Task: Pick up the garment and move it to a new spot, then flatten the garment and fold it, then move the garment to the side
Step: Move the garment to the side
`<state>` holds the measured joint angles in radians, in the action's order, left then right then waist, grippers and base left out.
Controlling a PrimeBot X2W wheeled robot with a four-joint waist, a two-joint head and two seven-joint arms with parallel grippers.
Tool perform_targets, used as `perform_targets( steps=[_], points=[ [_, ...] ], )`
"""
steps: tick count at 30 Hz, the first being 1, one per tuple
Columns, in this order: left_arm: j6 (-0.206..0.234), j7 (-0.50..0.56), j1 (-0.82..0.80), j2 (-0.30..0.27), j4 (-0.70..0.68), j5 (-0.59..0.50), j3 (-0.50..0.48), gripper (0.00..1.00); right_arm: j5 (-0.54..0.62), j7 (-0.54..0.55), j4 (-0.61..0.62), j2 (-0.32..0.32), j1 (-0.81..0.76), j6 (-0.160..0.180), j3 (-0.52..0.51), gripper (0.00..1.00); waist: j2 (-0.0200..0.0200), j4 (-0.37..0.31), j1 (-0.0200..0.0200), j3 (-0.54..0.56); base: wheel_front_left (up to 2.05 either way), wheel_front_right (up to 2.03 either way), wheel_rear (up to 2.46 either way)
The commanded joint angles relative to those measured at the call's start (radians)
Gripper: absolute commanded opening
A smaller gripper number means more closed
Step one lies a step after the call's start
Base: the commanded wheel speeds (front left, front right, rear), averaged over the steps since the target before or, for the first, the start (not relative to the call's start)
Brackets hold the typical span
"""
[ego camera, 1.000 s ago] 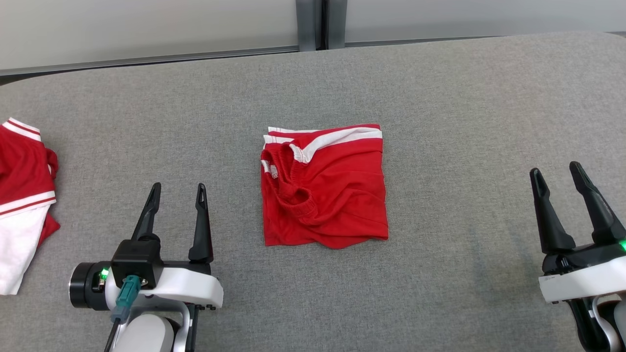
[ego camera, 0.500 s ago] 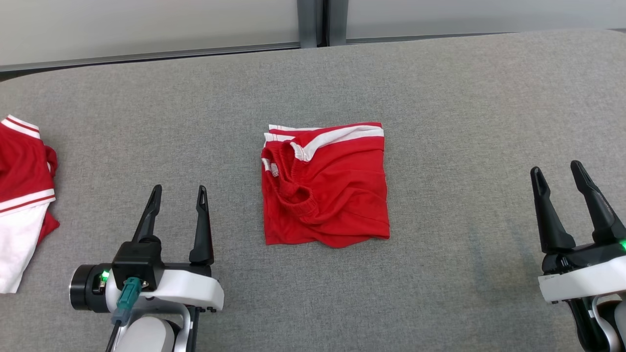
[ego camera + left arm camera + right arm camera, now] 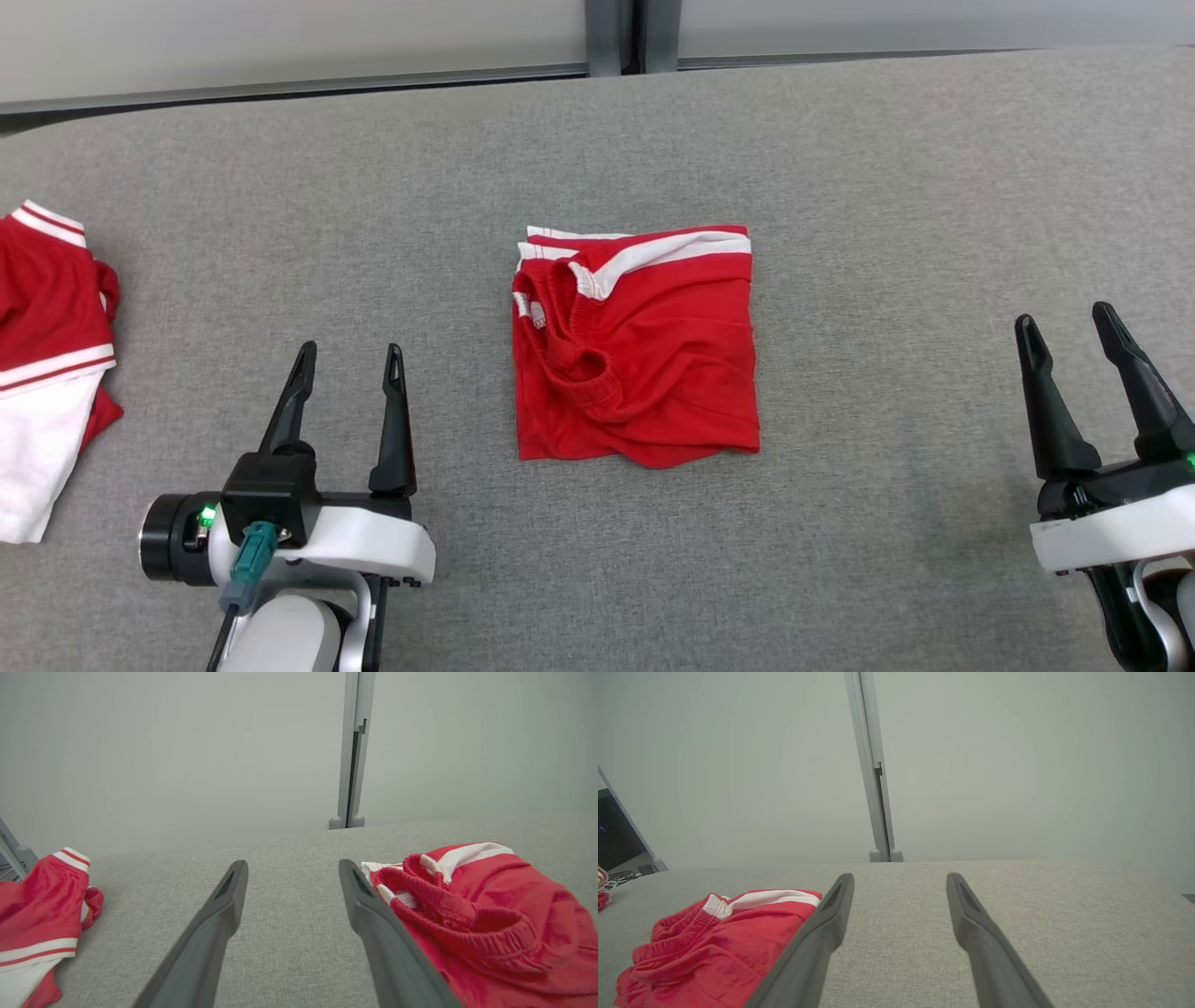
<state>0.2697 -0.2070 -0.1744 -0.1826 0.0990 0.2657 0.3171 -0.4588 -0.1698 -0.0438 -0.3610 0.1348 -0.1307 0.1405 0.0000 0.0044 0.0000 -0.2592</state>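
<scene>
The garment (image 3: 644,355) is a pair of red shorts with white stripes, folded into a rough square at the middle of the grey table (image 3: 840,187). It also lies at the right in the left wrist view (image 3: 486,924) and at the lower left in the right wrist view (image 3: 719,942). My left gripper (image 3: 350,359) stands open to the garment's lower left, apart from it and empty. Far to the right, my right gripper (image 3: 1064,322) is open too, with nothing between its fingers.
A second red and white garment (image 3: 47,364) lies at the table's left edge, also in the left wrist view (image 3: 37,924). A pale wall with a grey post (image 3: 616,37) runs behind the table's far edge.
The whole head view has shifted a little to the right, so the camera moved. The garment and both open grippers keep their places on the table.
</scene>
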Motion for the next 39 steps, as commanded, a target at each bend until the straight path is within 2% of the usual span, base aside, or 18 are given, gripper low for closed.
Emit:
perform_targets(
  steps=[1,3,4,5,6,14,20,31,34,39],
  points=[
    [0.001,-0.006,-0.020,-0.004,-0.002,0.007,-0.001,1.00,0.008,0.005,0.007,-0.004,0.013,0.000,0.002,1.00,0.0000,0.008,0.0000,-0.008,0.00,0.00,0.00],
    [0.002,-0.007,-0.028,0.000,-0.003,0.006,0.001,1.00,0.008,0.015,0.010,-0.004,0.026,0.000,0.018,1.00,0.0000,0.020,0.0000,-0.022,0.00,0.00,0.00],
    [0.002,-0.010,-0.031,0.002,-0.003,0.006,0.002,1.00,0.009,0.019,0.011,-0.003,0.038,0.000,0.036,0.51,0.0000,0.027,0.0000,-0.030,0.00,0.00,0.00],
    [0.002,-0.012,-0.038,0.005,-0.003,0.005,0.004,1.00,0.007,0.027,0.009,0.000,0.053,0.000,0.057,0.18,0.0000,0.034,0.0000,-0.039,0.00,0.00,0.00],
    [0.002,-0.015,-0.047,0.009,-0.003,0.005,0.005,1.00,0.009,0.033,0.005,0.003,0.072,0.000,0.082,0.00,0.0000,0.042,0.0000,-0.049,0.00,0.00,0.00],
    [-0.005,-0.038,-0.089,0.045,0.023,0.009,0.020,1.00,-0.020,0.065,-0.109,0.067,0.261,0.000,0.367,0.00,0.0000,0.107,0.0000,-0.107,0.00,0.00,0.00],
    [-0.012,-0.051,-0.112,0.065,0.047,0.011,0.026,1.00,-0.031,0.083,-0.261,0.120,0.380,0.000,0.511,0.00,0.0000,0.145,0.0000,-0.131,0.00,0.00,0.00],
    [-0.020,-0.059,-0.124,0.083,0.074,0.010,0.018,1.00,-0.056,0.118,-0.471,0.206,0.484,0.000,0.691,0.00,0.0000,0.147,0.0000,-0.130,0.00,0.00,0.00],
    [-0.021,-0.059,-0.125,0.085,0.077,0.008,0.012,1.00,-0.069,0.070,-0.476,0.206,0.500,0.000,0.712,0.00,0.0000,0.139,0.0000,-0.125,0.00,0.00,0.00],
    [-0.027,-0.059,-0.118,0.084,0.076,0.000,0.004,1.00,-0.089,-0.009,-0.444,0.184,0.505,0.000,0.690,0.00,0.0000,0.121,0.0000,-0.108,0.00,0.00,0.00]
  ],
)
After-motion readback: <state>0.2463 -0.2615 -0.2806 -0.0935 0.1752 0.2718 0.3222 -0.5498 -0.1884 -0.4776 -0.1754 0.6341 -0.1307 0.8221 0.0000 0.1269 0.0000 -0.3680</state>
